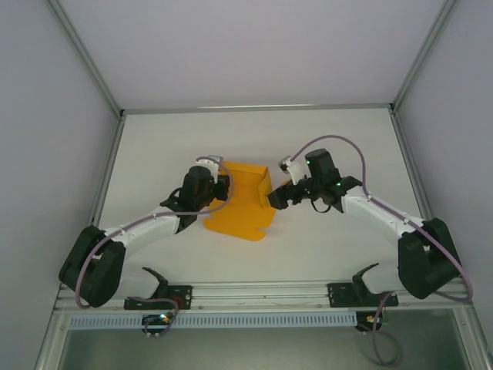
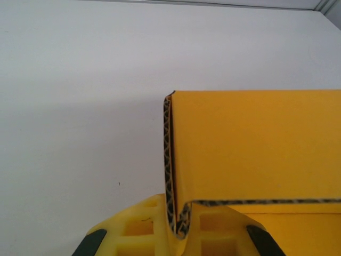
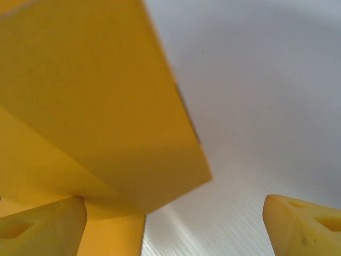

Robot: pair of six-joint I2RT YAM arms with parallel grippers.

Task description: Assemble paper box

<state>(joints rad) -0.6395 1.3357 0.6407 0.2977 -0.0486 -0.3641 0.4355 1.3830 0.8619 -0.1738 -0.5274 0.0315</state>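
Two grippers meet the paper box (image 1: 235,208) from opposite sides near the middle of the white table (image 1: 154,154). In the top view the box is a partly folded orange-yellow card: a flat panel lies on the table toward 6 o'clock, while panels at its 12 o'clock and 3 o'clock sides stand raised. The left gripper (image 1: 219,189) sits at the box's 9 o'clock edge. In the left wrist view it (image 2: 178,232) is pinched together on the card, with a doubled-over strip whose dark corrugated edge shows squeezed between its yellow fingers (image 2: 138,226) at 6 o'clock. An orange panel (image 2: 256,144) stretches away from that pinch toward 3 o'clock. The right gripper (image 1: 279,196) is at the box's 3 o'clock side, touching or just beside the raised flap. In the right wrist view it (image 3: 170,229) has its jaws spread wide apart and nothing clamped. One finger lies at 7 o'clock just under the orange card (image 3: 96,106). The other finger is at 5 o'clock over bare table, well apart from the card.
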